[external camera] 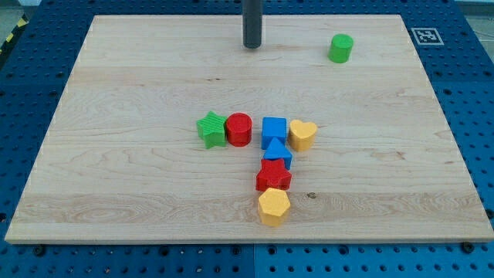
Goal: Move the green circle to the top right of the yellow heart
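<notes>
The green circle [340,48] stands alone near the view's top right of the wooden board [116,93]. The yellow heart [302,134] sits near the board's middle, touching the right side of a blue cube [274,130]. The green circle is well above and to the right of the heart. My tip [252,45] is the lower end of the dark rod at the view's top centre. It is to the left of the green circle, with a clear gap between them, and far above the cluster.
A green star [211,128] and a red cylinder [239,129] sit left of the blue cube. Below the cube lie a blue triangle [278,151], a red star [273,176] and a yellow hexagon [273,206]. A tag marker [425,35] sits at the top right corner.
</notes>
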{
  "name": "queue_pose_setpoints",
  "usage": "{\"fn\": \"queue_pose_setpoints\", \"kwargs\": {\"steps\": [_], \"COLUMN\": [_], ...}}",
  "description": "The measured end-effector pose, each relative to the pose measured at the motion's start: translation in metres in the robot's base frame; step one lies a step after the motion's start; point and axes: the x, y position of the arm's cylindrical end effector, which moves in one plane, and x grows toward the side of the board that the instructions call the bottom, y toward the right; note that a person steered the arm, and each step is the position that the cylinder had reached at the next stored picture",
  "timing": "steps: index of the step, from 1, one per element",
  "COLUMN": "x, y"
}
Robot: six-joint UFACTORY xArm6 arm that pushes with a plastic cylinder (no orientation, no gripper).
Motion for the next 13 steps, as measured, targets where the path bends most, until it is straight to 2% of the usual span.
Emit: {"fn": "queue_pose_setpoints", "kwargs": {"steps": [1,3,4,5,6,7,10,13], "x": [0.0,-0.035,-0.035,-0.034,-0.011,-0.005,0.053,0.076], "y": [0.031,0.108,0.145,0.15,0.168,0.171,0.182,0.188]}}
